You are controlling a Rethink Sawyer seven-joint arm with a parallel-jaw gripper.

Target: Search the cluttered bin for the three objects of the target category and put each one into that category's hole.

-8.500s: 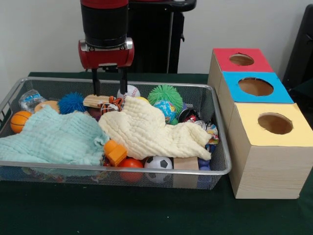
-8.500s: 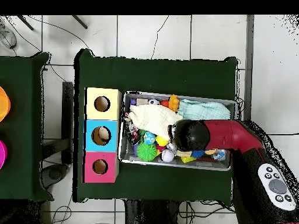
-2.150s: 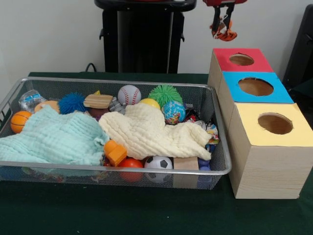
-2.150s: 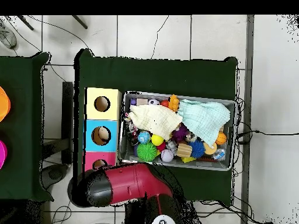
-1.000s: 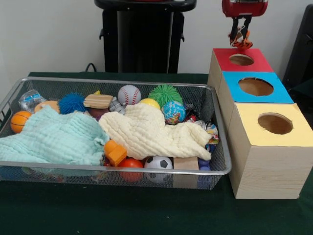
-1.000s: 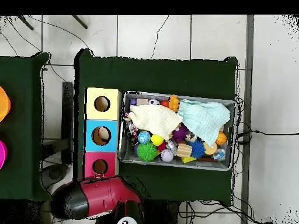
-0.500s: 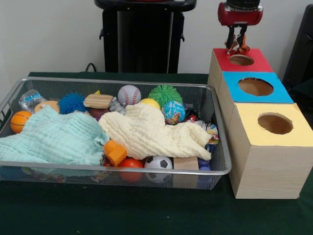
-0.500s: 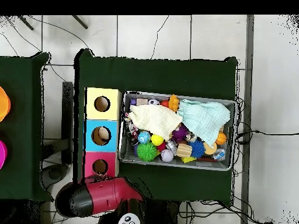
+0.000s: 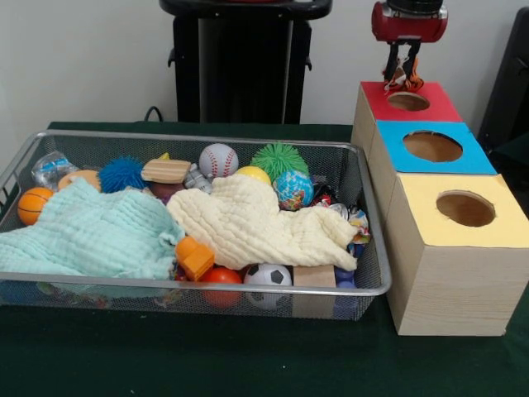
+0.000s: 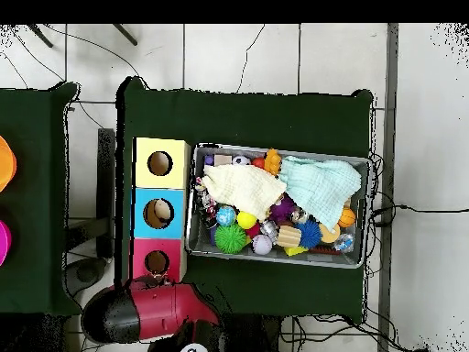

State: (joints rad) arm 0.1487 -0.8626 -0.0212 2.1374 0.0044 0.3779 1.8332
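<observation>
I hold my end effector [image 9: 401, 70] above the red box [image 9: 407, 103], at its far edge, because the toy [image 9: 402, 77] I carry belongs, as I judge, in the hole [image 9: 408, 101] of this box. The fingers are clamped on the toy, a small orange, black and white figure, and it hangs from the tips just over the rim of the hole. It is not inside yet. From above, my arm [image 10: 147, 312] covers the end of the box row, so there I cannot see the toy well.

I stay high and upright so that the toy can drop straight. I think it sits a little behind the centre of the hole, so a small move toward the blue box [image 9: 430, 147] may be needed before I release, otherwise it could land on the red lid and roll off onto the surface [image 9: 248, 356].

The bin [image 9: 364, 281] stays beside the boxes, well apart from me. Two cloths [image 9: 248, 219] cover much of its content, so other things of this category may be hidden under them.
</observation>
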